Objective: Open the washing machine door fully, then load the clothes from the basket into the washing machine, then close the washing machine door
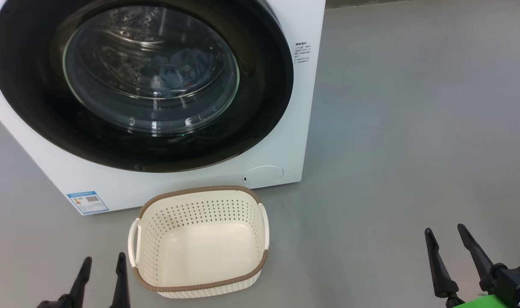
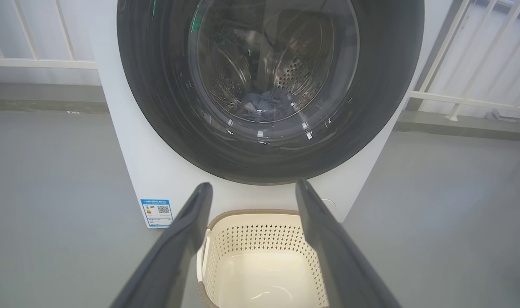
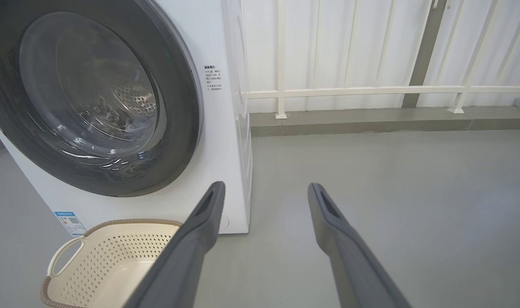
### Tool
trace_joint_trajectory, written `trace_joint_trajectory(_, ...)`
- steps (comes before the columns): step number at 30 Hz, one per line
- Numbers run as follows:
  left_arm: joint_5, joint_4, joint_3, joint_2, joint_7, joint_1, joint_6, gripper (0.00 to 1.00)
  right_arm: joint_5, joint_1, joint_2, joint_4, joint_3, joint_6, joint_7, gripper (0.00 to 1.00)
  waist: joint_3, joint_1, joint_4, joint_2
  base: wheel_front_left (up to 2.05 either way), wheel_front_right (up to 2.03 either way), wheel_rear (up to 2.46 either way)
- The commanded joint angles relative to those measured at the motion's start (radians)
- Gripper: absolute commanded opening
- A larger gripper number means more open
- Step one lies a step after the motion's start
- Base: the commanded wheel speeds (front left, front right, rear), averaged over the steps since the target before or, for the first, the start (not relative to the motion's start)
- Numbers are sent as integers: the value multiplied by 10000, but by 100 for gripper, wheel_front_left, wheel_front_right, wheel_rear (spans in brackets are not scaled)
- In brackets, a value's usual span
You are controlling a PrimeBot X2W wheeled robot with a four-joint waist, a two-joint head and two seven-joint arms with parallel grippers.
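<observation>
White boxy washing machine (image 1: 285, 141), its one round glossy black door (image 1: 37, 85) shut, one light blue clothes bundle (image 1: 178, 72) inside. One cream perforated plastic basket (image 1: 200, 190) sits just before it. My left claw (image 1: 104, 256) and right claw (image 1: 444, 229) gape wide, holding nothing.

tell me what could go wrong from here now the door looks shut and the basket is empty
1. The washing machine door looks closed, but the pictures do not show whether its latch caught; it might swing open.
2. The empty basket stands close in front of the washing machine, just ahead of the open left fingers; a forward move could knock it.
</observation>
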Motion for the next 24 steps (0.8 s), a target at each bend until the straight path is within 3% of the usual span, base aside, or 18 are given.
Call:
trace_joint_trajectory(1,-42,-202,316,101,-65,-216,-44,100,-112,-128,-154,-222,252,-55,-46,100,-3,0,14,0,0,0,0)
trace_joint_trajectory(24,-107,-218,275,101,-65,-151,67,100,-104,-110,-191,-201,340,-55,-46,100,-146,0,148,0,0,0,0)
